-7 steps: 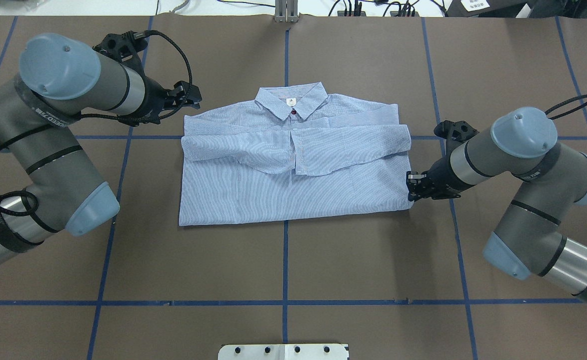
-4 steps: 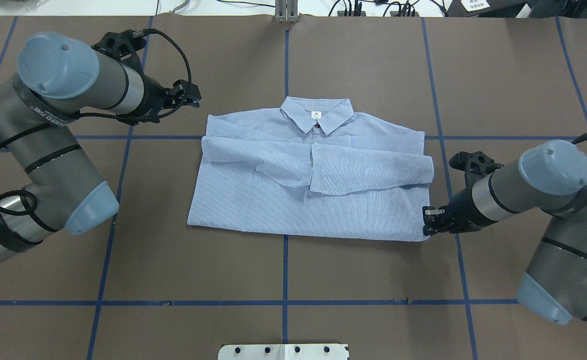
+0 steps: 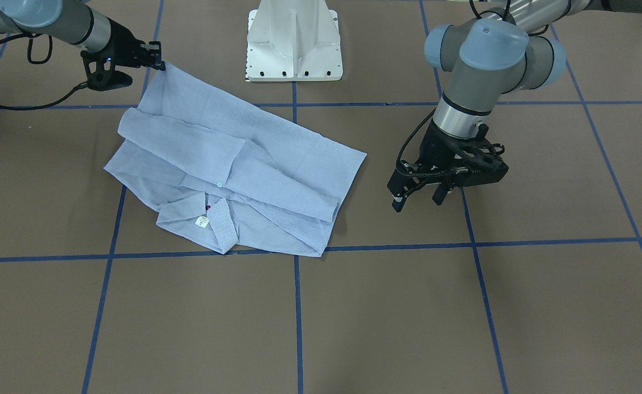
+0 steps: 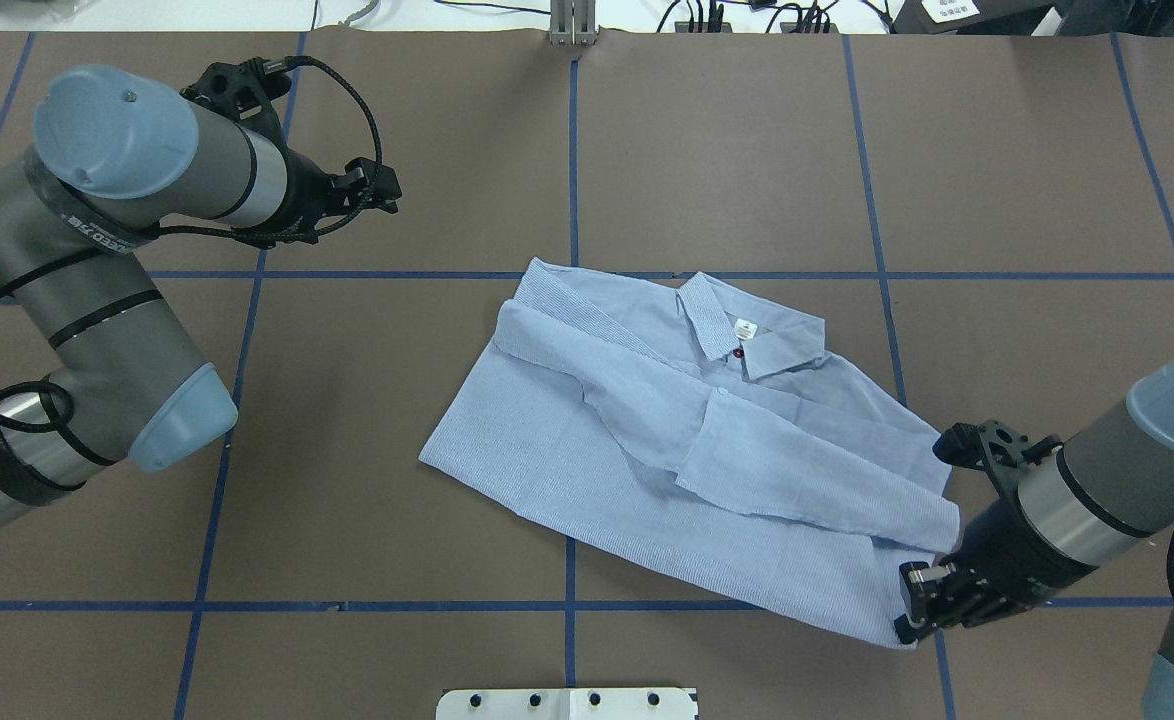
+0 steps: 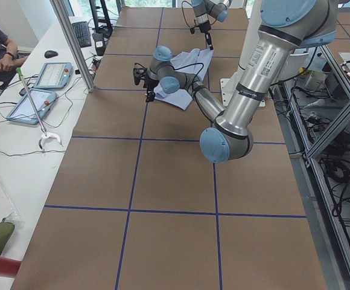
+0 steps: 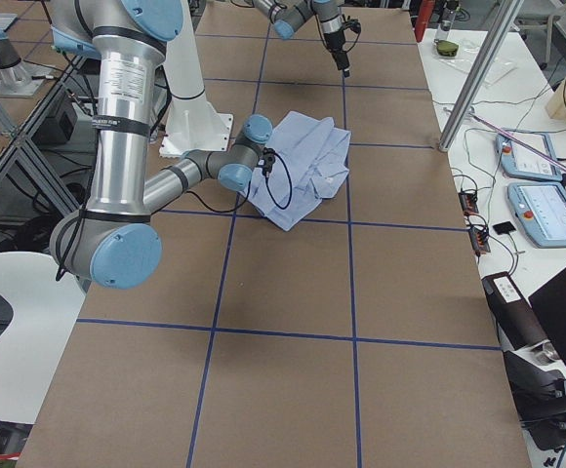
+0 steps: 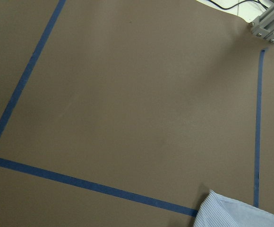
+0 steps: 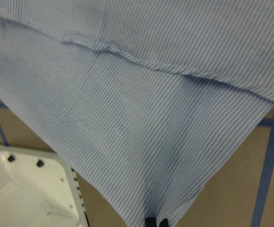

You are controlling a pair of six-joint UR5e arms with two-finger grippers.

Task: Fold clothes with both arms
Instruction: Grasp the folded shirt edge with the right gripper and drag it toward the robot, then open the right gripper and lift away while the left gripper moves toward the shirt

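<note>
R gripper (image 4: pixel 907 615) is pinching the shirt (image 4: pixel 647 440) by one hem corner. Its jaws are pressing together w/ only a fold of cloth between the tips, as the R wrist view is showing at its bottom edge. Shirt is lying front up on the brown table (image 4: pixel 347 520) w/ the pinched corner lifted, both sleeves folded across the chest. Its long axis is running diagonally in the overhead view, from upper left near the middle of the blue tape grid (image 4: pixel 571 150) down to lower right at the pinched corner. That corner is held up over the robot's side of the table, near the white pedestal base (image 3: pixel 293 44). Collar (image 4: pixel 747 335) is pointing away from the robot & toward its right, w/ the white neck label (image 4: pixel 744 327) showing inside it and a red button (image 4: pixel 738 352) just below. Hem edge is facing the robot & its left. L gripper (image 3: pixel 418 201) is hanging over bare table, well apart from the shirt, w/ fingers spread wide, holding and touching nothing. L wrist cam is catching table, tape, a metal bracket & a cable at the top right, & one shirt corner at the bottom of its frame.
</note>
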